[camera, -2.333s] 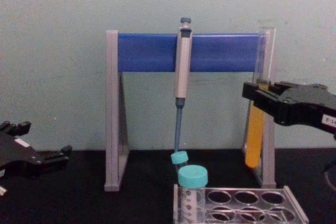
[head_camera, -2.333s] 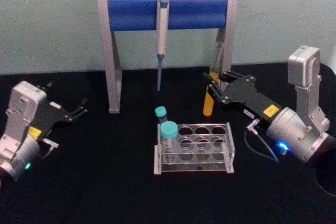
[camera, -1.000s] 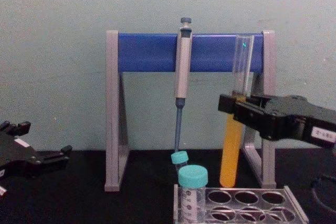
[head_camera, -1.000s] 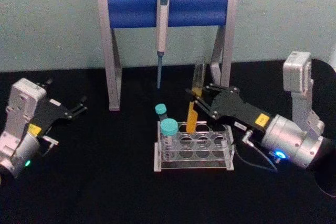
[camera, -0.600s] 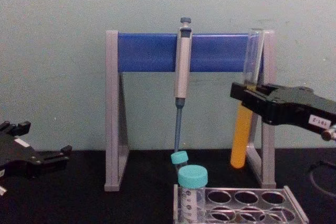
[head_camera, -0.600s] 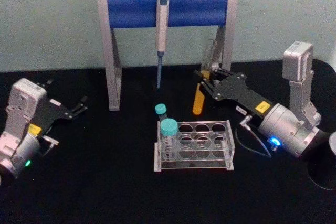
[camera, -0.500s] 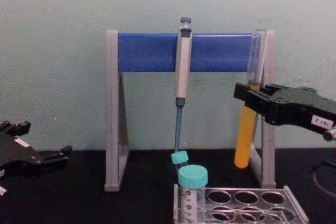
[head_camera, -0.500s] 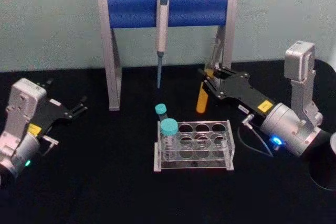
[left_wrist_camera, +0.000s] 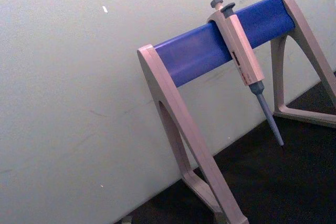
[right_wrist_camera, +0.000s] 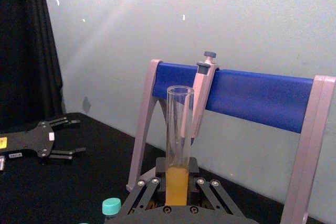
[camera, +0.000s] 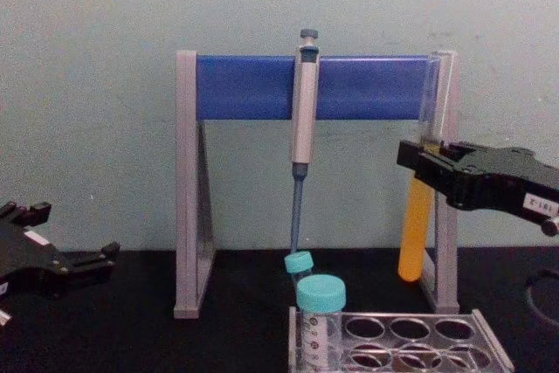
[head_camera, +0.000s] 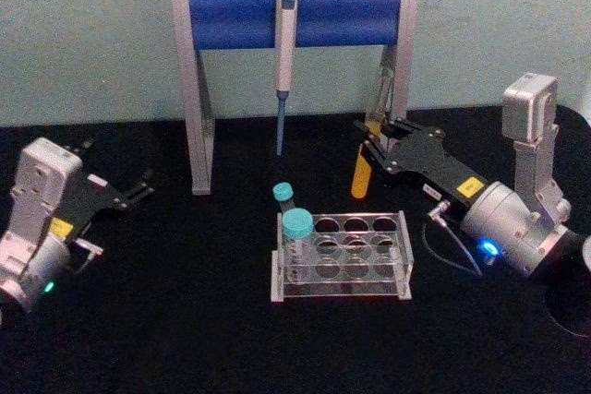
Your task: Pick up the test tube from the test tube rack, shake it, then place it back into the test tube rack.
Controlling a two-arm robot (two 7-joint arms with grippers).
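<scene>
Right gripper (head_camera: 371, 149), fingers tight on the tube (head_camera: 359, 180), should shake gently, clear of the rack (head_camera: 404, 248); left gripper (head_camera: 140, 189), fingers apart, idles far off.

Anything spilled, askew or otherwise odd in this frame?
Nothing looks spilled or broken. The test tube is out of the test tube rack, gripped in the right hand and slightly tilted above the table behind the rack. The left hand sits parked, open, at the far left.

The test tube (camera: 416, 233) is clear, glossy glass. The test tube rack (head_camera: 369, 274) is see-through shiny plastic; the bench (head_camera: 185, 320) looks matt black.
</scene>
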